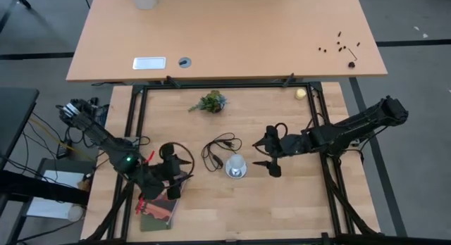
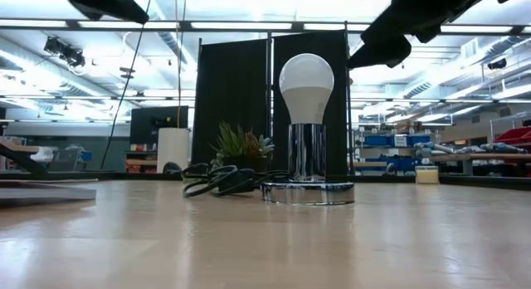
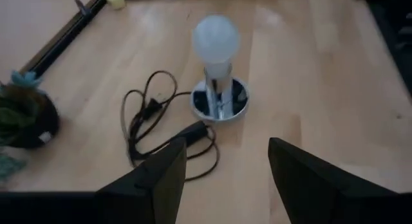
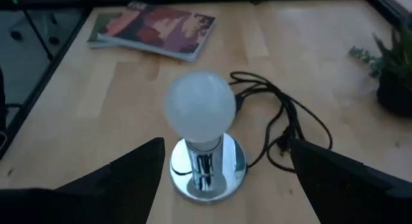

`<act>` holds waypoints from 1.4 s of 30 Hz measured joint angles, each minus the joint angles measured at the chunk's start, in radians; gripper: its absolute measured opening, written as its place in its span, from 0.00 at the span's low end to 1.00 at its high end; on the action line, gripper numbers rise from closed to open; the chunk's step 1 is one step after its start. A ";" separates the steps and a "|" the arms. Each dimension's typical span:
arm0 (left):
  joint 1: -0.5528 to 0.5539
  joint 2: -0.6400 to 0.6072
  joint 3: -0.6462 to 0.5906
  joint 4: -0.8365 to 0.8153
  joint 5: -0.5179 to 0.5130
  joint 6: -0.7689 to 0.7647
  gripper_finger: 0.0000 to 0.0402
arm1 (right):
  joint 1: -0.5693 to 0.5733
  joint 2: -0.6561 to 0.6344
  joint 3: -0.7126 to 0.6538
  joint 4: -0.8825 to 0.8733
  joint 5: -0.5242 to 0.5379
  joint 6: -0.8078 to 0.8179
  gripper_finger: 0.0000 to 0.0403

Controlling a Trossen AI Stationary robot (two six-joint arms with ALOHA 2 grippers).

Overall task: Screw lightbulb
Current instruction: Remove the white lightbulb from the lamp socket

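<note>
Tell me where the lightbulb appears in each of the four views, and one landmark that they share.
High view: the lightbulb is right of the table's middle, between the arms.
Low view: bulb at centre, upright on the chrome base.
Left wrist view: bulb upper centre.
Right wrist view: bulb at centre.
Shared landmark: the black cord coiled beside the base.
</note>
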 joint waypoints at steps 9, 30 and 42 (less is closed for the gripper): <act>-0.045 -0.038 -0.165 0.106 -0.021 -0.104 0.55 | -0.025 0.002 -0.001 -0.011 0.005 -0.010 0.86; -0.045 -0.028 -0.383 0.546 -0.119 -0.128 0.55 | -0.092 0.002 -0.031 0.047 -0.038 -0.195 0.86; 0.116 0.256 -0.382 1.048 -0.106 0.186 0.55 | -0.098 0.021 -0.208 0.313 -0.113 -0.076 0.86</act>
